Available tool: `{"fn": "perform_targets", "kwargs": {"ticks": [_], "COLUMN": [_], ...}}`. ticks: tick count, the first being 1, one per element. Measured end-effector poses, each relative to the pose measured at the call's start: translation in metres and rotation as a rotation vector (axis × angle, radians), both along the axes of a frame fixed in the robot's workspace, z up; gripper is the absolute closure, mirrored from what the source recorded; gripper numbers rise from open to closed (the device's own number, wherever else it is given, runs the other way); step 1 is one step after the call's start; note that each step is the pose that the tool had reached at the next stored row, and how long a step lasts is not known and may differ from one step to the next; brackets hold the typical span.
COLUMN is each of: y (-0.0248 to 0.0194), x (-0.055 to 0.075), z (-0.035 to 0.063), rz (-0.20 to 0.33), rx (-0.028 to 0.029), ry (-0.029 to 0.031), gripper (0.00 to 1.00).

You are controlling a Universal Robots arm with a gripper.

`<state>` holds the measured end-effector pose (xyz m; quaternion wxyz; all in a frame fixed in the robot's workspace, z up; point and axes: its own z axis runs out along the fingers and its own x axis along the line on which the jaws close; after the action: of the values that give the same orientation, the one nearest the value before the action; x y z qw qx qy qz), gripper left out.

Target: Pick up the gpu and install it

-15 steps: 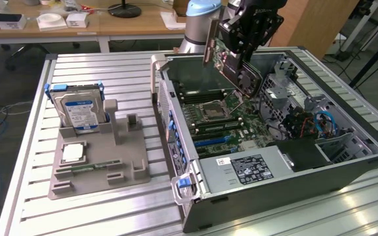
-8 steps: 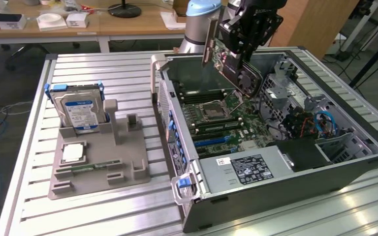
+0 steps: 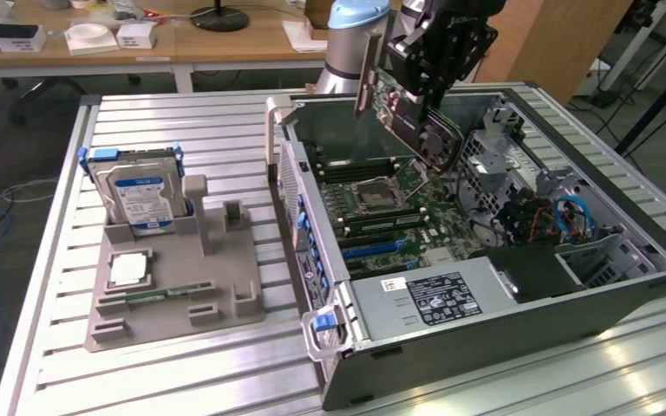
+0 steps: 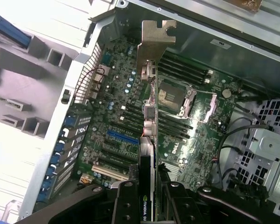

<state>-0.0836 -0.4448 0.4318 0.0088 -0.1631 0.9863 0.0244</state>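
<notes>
GPU (image 3: pixel 423 132) is up in the air, clamped in my hand (image 3: pixel 423 82). It hangs tilted over the open computer case (image 3: pixel 506 338), lower corner dipping toward the motherboard (image 3: pixel 408 221), and it is not seated in any slot. My fingers are clenched on the card's black body, one on each flat side.

Going from the exterior view's left: a grey holder (image 3: pixel 177 290) lies on the slatted metal worktop (image 3: pixel 194 121). In its back slot a silver hard drive (image 3: pixel 142 198) with a blue-and-white label stands upright. Nearer the camera, a square processor chip (image 3: pixel 131 270) lies flat in the holder. Just beside the chip is a slim green memory stick (image 3: pixel 153 296).

Next comes the case, lying on its side with the open face up, close beside the holder. Blue latches line its near wall. Inside I see the board with its processor socket (image 3: pixel 374 195) and rows of slots. Above them sits my card, with its silver bracket (image 3: pixel 364 82) at the high end. A grey power supply (image 3: pixel 437 299) with a label fills the near corner. Further toward the exterior view's right are blue cables (image 3: pixel 571 217) beside the drive bays.

From my wrist I see the GPU (image 4: pixel 148 158) edge-on. It runs out from my hand (image 4: pixel 149 205), with the bracket (image 4: pixel 155 42) at the far end, over the motherboard (image 4: pixel 116 121).
</notes>
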Motion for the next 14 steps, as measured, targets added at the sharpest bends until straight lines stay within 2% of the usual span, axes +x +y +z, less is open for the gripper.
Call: {"fn": "perform_targets", "kwargs": {"ticks": [14], "y": [0.0000], "x": [0.0000], "z": [-0.0006], "rz": [0.054], "rx": [0.0000], "ry": [0.0001], "gripper": [0.74]}}
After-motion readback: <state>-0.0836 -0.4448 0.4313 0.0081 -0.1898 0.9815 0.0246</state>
